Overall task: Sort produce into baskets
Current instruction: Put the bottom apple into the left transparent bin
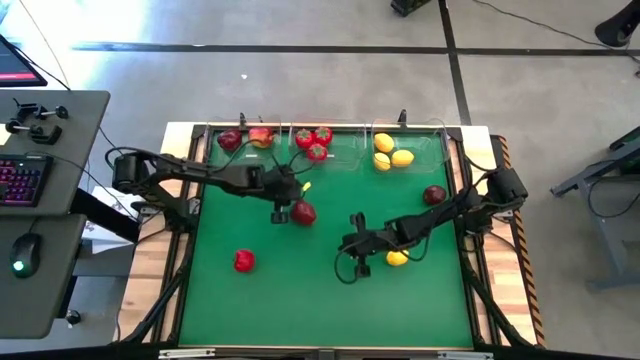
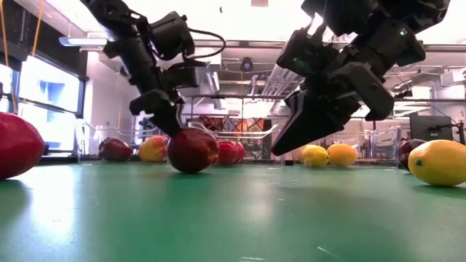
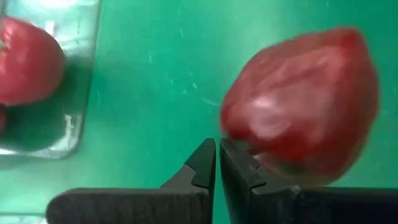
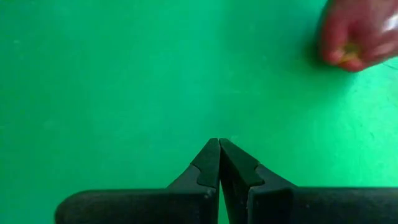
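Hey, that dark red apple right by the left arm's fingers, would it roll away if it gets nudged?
Probably. The apple is rounded and sits loose on the flat mat, so a nudge would likely roll it. The left gripper is shut beside it, not around it, so nothing restrains it. Its glossy skin looks hard and perhaps slippery.

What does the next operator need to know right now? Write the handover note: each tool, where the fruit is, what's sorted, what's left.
Left tool: shut, empty, beside the dark red apple at mid-mat.
Right tool: shut, empty, over bare green mat, near a loose lemon.
Sorted: left bin holds two apples; middle bin three bright red fruits; right bin three lemons.
Left to sort: the apple by the left tool, the red fruit on the mat's left, the loose lemon, and a dark apple near the right edge.
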Controlling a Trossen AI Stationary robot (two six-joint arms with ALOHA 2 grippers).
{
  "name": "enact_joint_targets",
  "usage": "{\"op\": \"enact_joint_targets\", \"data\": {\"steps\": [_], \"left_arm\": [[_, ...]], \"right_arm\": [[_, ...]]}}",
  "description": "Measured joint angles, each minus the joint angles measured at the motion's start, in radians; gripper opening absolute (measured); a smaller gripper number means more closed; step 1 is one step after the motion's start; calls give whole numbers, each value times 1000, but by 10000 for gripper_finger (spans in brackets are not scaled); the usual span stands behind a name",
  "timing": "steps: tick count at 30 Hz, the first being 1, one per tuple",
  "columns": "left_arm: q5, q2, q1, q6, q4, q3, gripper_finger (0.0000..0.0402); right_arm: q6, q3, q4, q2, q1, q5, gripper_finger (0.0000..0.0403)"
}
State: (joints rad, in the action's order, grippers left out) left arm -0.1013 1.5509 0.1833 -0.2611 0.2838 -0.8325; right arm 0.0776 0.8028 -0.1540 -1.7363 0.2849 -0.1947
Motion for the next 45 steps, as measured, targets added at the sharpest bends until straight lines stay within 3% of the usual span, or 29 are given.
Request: {"op": "enact_joint_targets", "data": {"steps": [11, 15, 22, 26, 35, 45], "left_arm": [[3, 0, -27, 77, -80, 86, 9], [-60, -11, -46, 66, -89, 86, 9], [-117, -147, -38, 65, -75, 86, 9], [-51, -211, -33, 91, -118, 85, 9], [-62, -83, -41, 88, -149, 86, 9], [-71, -26, -63, 86, -156, 86, 9]], "right_arm": [[1, 0, -47, 0, -9, -44, 0], [2, 0, -112, -6, -40, -50, 0], [-11, 0, -264, -119, -115, -45, 0], [-19, 14, -362, -192, -155, -23, 0], [-57, 135, -387, -339, -214, -3, 0], [-60, 180, -349, -351, -220, -66, 0]]}}
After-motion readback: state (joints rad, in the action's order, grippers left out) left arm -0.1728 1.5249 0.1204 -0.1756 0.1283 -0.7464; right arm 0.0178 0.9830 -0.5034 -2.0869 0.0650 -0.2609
